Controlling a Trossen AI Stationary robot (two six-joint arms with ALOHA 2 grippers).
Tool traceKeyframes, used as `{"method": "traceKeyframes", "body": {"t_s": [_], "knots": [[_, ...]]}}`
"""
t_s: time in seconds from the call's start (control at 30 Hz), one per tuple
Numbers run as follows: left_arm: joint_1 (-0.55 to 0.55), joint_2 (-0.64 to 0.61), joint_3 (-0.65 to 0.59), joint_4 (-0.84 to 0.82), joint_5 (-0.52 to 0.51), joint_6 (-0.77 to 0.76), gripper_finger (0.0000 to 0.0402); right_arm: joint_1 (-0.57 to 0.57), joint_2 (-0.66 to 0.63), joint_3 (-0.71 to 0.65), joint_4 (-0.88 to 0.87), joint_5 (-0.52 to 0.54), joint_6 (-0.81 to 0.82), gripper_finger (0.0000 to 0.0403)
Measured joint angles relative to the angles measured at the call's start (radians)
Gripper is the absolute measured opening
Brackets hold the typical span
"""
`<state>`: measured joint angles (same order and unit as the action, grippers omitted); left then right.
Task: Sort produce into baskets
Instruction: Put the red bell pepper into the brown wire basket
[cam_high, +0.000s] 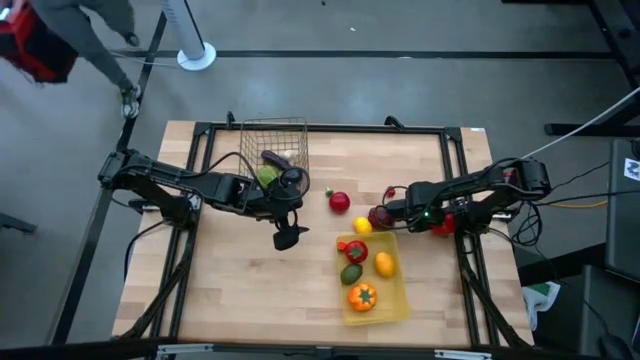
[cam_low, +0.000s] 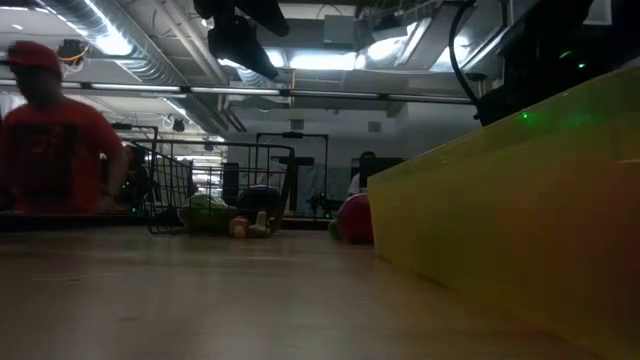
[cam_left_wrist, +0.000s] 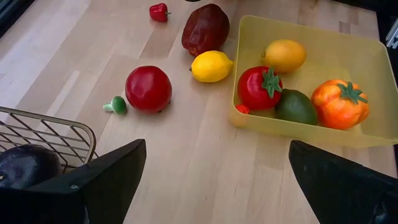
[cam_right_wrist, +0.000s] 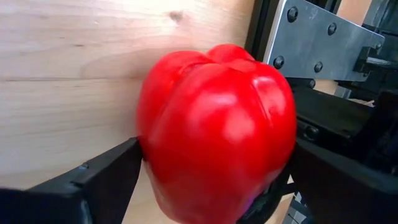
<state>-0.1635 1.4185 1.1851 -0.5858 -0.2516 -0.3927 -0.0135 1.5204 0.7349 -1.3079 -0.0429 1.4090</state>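
Note:
The wire basket (cam_high: 275, 140) stands at the far middle of the table and holds a purple eggplant (cam_left_wrist: 25, 165) and a green piece. The yellow tray (cam_high: 400, 300) lies near the right front with a tomato (cam_left_wrist: 259, 87), an avocado (cam_left_wrist: 297, 106), an orange fruit (cam_left_wrist: 284, 55) and an orange pumpkin (cam_left_wrist: 339, 102). A red ball fruit (cam_left_wrist: 148, 88), a lemon (cam_left_wrist: 211, 66), a dark red piece (cam_left_wrist: 205, 28) and a small green bit (cam_left_wrist: 116, 106) lie loose between them. My left gripper (cam_left_wrist: 214, 180) hovers open above the table. My right gripper (cam_right_wrist: 211, 186) straddles a red pepper (cam_high: 442, 229). My right gripper comes steeply from above, with one finger (cam_right_wrist: 106, 177) and the other finger (cam_right_wrist: 329, 180) on opposite sides of the red pepper's body (cam_right_wrist: 149, 143). The pepper fills the gap; whether the fingers touch it I cannot tell. The pepper rests on the table.
A grey metal bracket (cam_right_wrist: 323, 37) of the table frame stands right beside the pepper at the table's right edge. A small red chili (cam_left_wrist: 159, 11) lies farther off. A person in red (cam_low: 50, 150) stands beyond the table's far left.

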Motion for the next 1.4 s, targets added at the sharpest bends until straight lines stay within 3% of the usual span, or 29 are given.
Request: {"method": "traceKeyframes", "body": {"t_s": [0.27,0.67,1.17,1.4], "knots": [[0.0,0.0,0.0,0.0,0.0,0.0,0.0392,0.0,0.0,0.003,-0.002,-0.001,-0.015,0.0319],[0.0,-0.001,0.0,0.0,0.0,-0.001,0.0392,0.001,0.002,0.132,0.047,0.11,-0.157,0.0322],[0.0,-0.098,0.0,-0.007,-0.001,-0.005,0.0392,0.0,0.002,0.414,-0.029,0.314,-0.236,0.0323],[0.0,-0.164,0.0,-0.008,-0.008,-0.005,0.0392,0.0,0.001,0.569,0.093,0.426,-0.339,0.0323]]}}
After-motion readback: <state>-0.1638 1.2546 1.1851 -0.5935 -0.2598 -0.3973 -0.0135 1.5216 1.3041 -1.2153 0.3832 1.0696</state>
